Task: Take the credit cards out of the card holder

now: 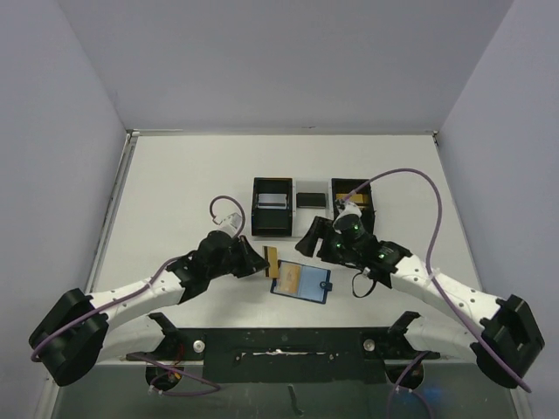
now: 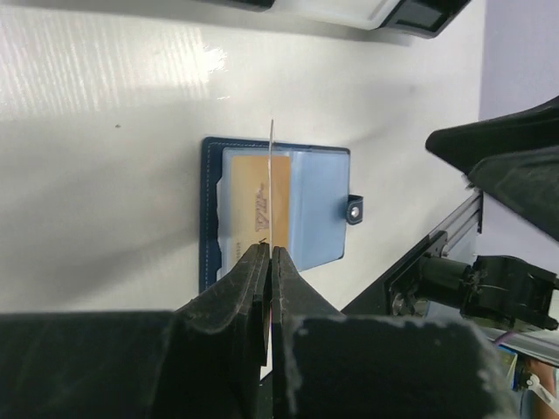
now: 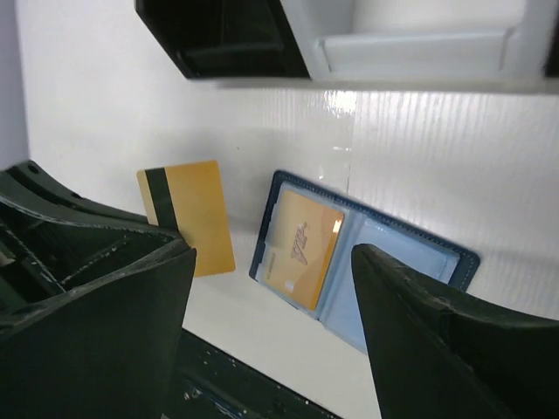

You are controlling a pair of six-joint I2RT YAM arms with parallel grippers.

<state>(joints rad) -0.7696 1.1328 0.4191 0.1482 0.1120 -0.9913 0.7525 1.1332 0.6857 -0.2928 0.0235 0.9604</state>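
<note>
Pinching a thin gold plastic card [image 3: 188, 214] with a black stripe between fingers pressed together on it, the left claw [image 2: 271, 255] holds it on edge just left of the small dark blue bifold wallet [image 1: 301, 281], apart from it. The wallet lies spread open on the white worktop [image 1: 175, 192] near the arms' bases, with its little snap tab [image 2: 353, 210] on the right edge. A second gold card [image 3: 301, 247] sits in one of its clear inner pockets. The right claw [image 3: 272, 262] hovers over the wallet with its fingers spread wide, gripping nothing. Behind the wallet stand two black square open-top boxes [image 1: 272, 225] joined by a white tray [image 1: 312, 185].
</note>
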